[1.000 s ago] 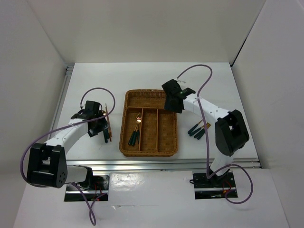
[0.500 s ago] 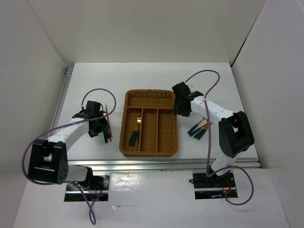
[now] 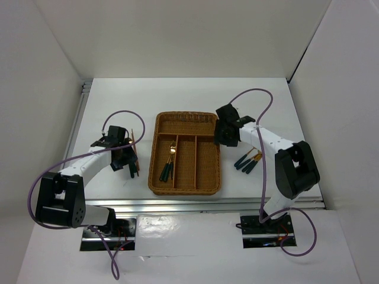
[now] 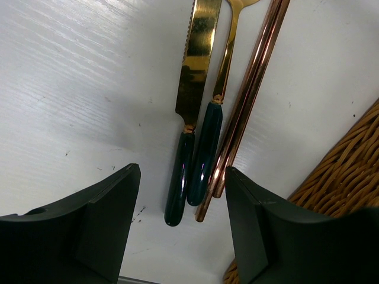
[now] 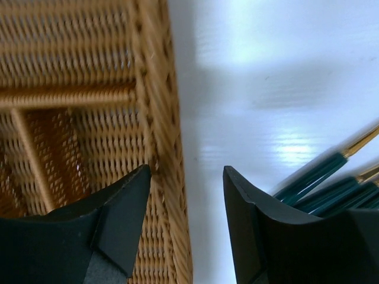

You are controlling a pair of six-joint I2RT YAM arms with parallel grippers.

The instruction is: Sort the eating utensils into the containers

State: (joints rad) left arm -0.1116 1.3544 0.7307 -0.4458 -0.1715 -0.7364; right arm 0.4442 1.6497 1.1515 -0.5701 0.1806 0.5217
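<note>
looking at left gripper (image 4: 180, 177) low over the loose pile left of the wicker tray (image 3: 186, 191) — jaws spread wide, gripping nothing. under it: knife (image 4: 198, 53), a second teal-handled piece (image 4: 207, 142) touching it, chopsticks (image 4: 249, 100) pressed alongside on the tray side. seeing right gripper (image 5: 186, 177) straddling the tray's right wall, likewise spread and holding nothing; more teal-handled utensils (image 5: 314, 180) on the table just right of it. counting a few pieces (image 3: 169, 168) in the left long slot, seeing nothing in the other slots — so judging the sort as early.

risks, as guesses only:
- left: expect a close on the pile as it lies to catch two handles plus a chopstick, given the touching sides. mixed grab, wrong slot.
- could also pinch just the rounded handle ends and flick them away.
- right: avoid dropping straight down, risk of hitting the wicker wall and shoving or tipping the tray.
- would shift right before descending; would single out one piece on the left first.
</note>
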